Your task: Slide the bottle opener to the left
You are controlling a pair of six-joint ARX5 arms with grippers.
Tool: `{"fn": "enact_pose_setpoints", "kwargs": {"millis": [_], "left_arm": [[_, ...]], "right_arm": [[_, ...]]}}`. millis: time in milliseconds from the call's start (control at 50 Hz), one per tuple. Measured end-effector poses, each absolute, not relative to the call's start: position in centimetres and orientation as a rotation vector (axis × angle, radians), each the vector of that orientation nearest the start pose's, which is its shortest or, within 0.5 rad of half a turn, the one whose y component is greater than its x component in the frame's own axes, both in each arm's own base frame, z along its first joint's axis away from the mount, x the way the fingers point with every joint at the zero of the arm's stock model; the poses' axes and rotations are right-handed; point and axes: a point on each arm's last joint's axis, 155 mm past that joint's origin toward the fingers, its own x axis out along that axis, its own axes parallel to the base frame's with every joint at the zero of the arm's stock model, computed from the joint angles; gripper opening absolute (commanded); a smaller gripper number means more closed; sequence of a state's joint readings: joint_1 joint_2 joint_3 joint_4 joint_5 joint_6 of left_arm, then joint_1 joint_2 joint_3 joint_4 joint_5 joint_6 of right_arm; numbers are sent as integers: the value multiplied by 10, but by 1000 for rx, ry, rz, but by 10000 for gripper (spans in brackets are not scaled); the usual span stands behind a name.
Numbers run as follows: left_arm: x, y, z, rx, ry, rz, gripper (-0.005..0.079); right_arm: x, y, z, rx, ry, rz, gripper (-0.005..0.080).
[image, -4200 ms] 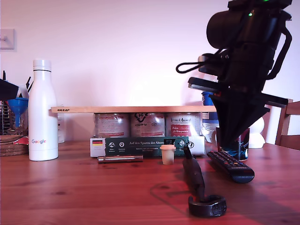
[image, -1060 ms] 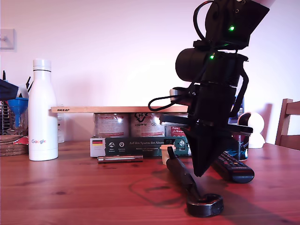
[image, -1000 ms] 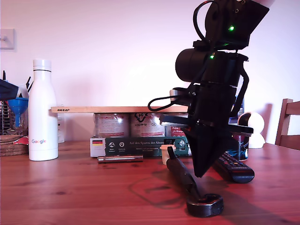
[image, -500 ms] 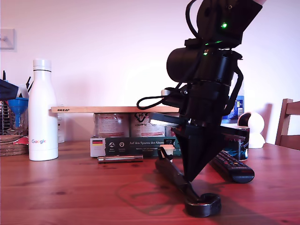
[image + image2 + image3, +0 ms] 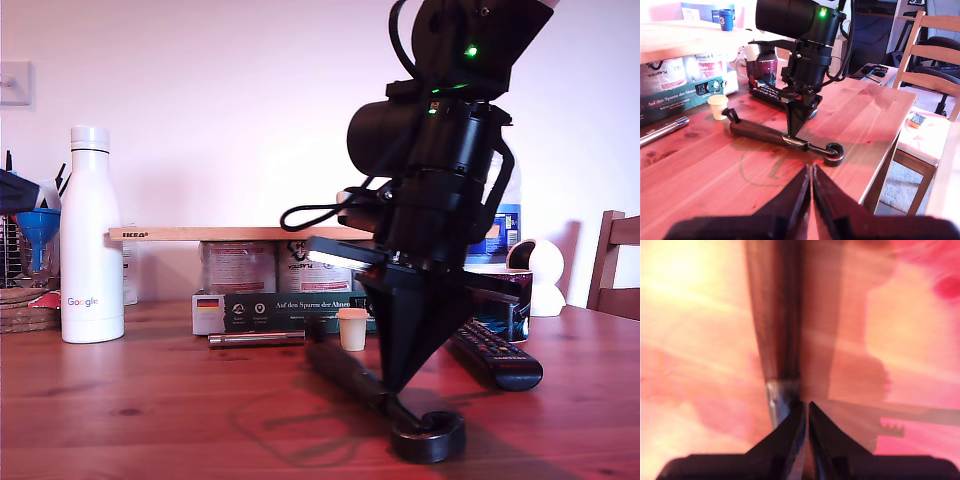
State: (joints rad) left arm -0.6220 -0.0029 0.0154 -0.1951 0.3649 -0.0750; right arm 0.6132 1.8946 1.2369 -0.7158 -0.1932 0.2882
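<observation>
Second arm stands steeply over the tabletop in the exterior view's right half, wrist pitched down; my second claw pressed tip-first against the bottle opener; fingers closed to a sliver, gripping nothing. One opener, lying flat at lower centre-right of the exterior view, ring head nearest the camera; one remote just behind; one white bottle at far left. My first claw hovers clear, fingers together, empty.
</observation>
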Motion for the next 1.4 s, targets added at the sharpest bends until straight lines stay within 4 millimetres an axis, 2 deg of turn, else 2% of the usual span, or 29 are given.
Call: {"fn": "enact_pose_setpoints", "kwargs": {"millis": [700,880,1220,1400], "left_arm": [[153,-191,125,-45,219,-977,-24],[153,-191,125,-45,219,-977,-24],[153,-191,125,-45,219,-976,-24],[153,-191,125,-45,219,-976,-24]], "right_arm": [[262,248,5,-116,1548,469,-13],[261,250,5,-112,1550,472,-13],[256,267,1,-78,1552,515,-13],[265,275,0,-42,1520,515,-13]]}}
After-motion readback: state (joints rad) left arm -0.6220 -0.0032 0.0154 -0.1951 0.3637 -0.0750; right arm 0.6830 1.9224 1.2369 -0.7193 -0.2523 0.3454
